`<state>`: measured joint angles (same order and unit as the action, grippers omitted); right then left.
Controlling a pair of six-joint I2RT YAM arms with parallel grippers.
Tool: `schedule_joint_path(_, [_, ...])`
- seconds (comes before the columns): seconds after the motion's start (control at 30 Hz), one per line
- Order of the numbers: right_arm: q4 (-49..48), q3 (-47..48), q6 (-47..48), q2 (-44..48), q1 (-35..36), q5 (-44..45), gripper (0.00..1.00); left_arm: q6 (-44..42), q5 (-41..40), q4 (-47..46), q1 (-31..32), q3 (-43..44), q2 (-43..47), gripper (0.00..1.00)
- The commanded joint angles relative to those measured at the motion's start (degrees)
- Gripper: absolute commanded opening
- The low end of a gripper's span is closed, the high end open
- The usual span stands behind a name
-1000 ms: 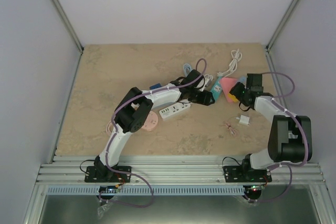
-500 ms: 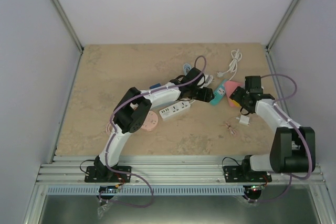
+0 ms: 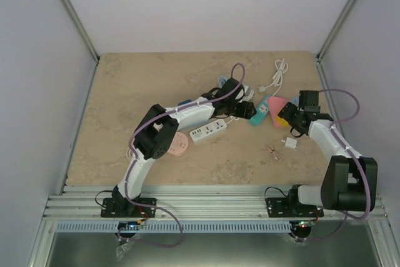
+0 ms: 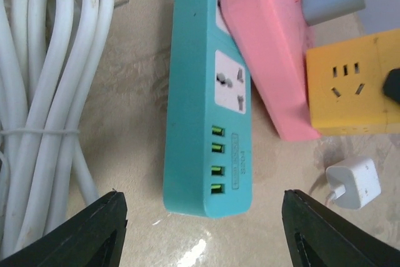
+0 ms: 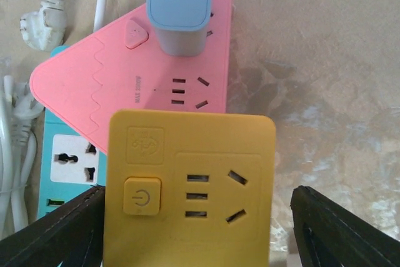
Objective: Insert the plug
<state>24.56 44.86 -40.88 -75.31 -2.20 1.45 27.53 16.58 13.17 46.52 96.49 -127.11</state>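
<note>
one mottled beige tabletop (image 3: 125, 92), white walls (image 3: 206, 4)

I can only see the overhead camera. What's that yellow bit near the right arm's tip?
Observer: A yellow socket block with a power button; the right wrist camera shows it.
Visitor: And the turquoise bar beside it?
Observer: A power strip. The left wrist camera shows four green ports at one end.
Visitor: Is anything plugged in?
Observer: A blue charger stands in the pink block.
</note>
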Motion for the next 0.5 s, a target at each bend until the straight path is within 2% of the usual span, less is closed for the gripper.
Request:
schedule_joint_path(0.0, [-3.9,-1.3,2.0,-2.6,-0.7,-3.8,0.77,2.7,0.9,-2.5,0.3,3.8,-1.9,0.69])
schedule_joint_path(0.1, [-4.8,-0.9,2.8,-4.4,-0.9,-5.3,0.74,4.9,0.0,-4.0,0.3,5.2,-3.7,0.68])
schedule_joint_path(0.23, [-2.9,0.0,3.2,-6.4,-0.9,-4.5,0.58,7.1,-1.6,-2.7,0.3,9.0,-7.1,0.65])
schedule_joint_path(0.47, [-1.0,-1.6,4.6,-8.2,-0.9,-2.0,0.49,11.3,-1.5,-0.5,0.6,11.3,-10.4,0.6])
